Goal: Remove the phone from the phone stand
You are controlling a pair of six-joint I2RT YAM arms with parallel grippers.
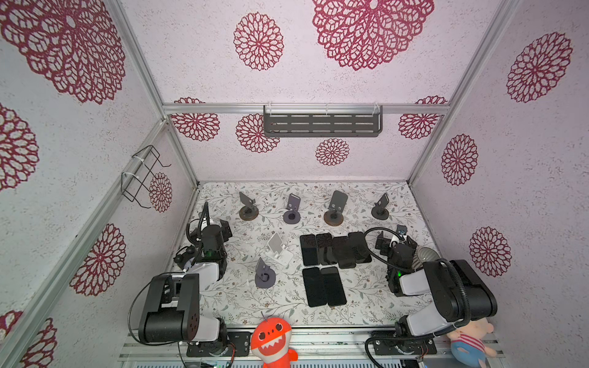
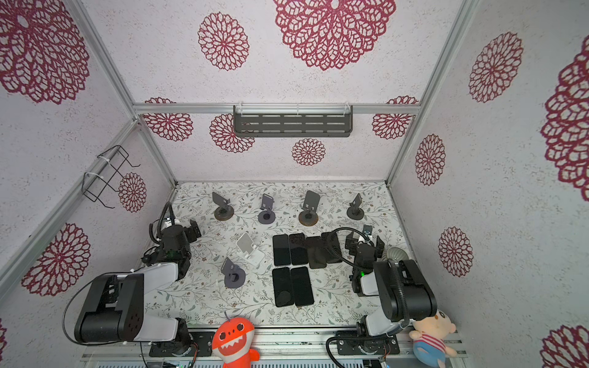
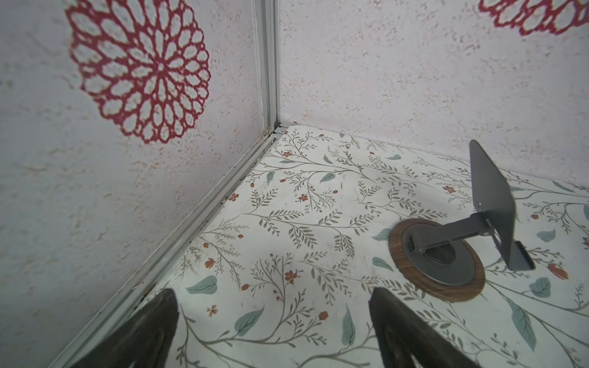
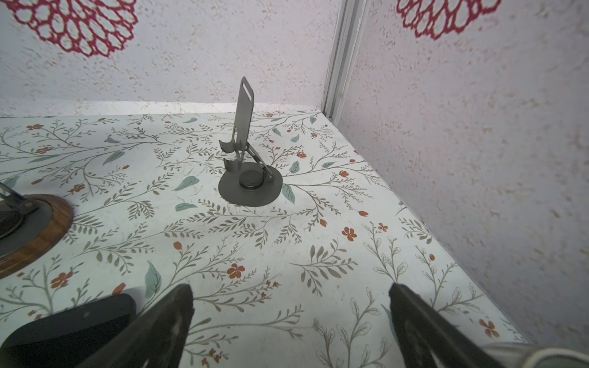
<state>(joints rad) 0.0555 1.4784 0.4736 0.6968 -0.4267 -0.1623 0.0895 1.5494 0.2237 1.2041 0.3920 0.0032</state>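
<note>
Top view: Every cradle reads bare in both top views. White stand [image 1: 279, 248] and purple-grey stand [image 1: 264, 274] mid-table, four more along the back wall. Nothing propped on any.

Wrist views: Agreed. Wood-rimmed stand [image 3: 446, 251] empty, near the left gripper [image 3: 274, 293]. Dark grey stand [image 4: 247, 165] empty, ahead of the right gripper [image 4: 290, 288].

Top view: So where is the phone?

Wrist views: Flat on the table [image 1: 242, 299]. Row of four phones [image 1: 336, 250], edges touching or overlapping; pair of phones [image 1: 323, 286] just in front of it. Which one the task means, cannot tell. They lie flat and packed together, probably to keep the lanes to the stands free.

Top view: Pincers?

Wrist views: Both spread wide with nothing between the jaws, only floral tabletop showing through. Each arm is folded on its own side, and neither gripper touches a phone. Right one reads as parked, left one is moving.

Top view: Judgement: removal looks done. No grasp pending, unless some stand's cradle is hidden from us.
</note>
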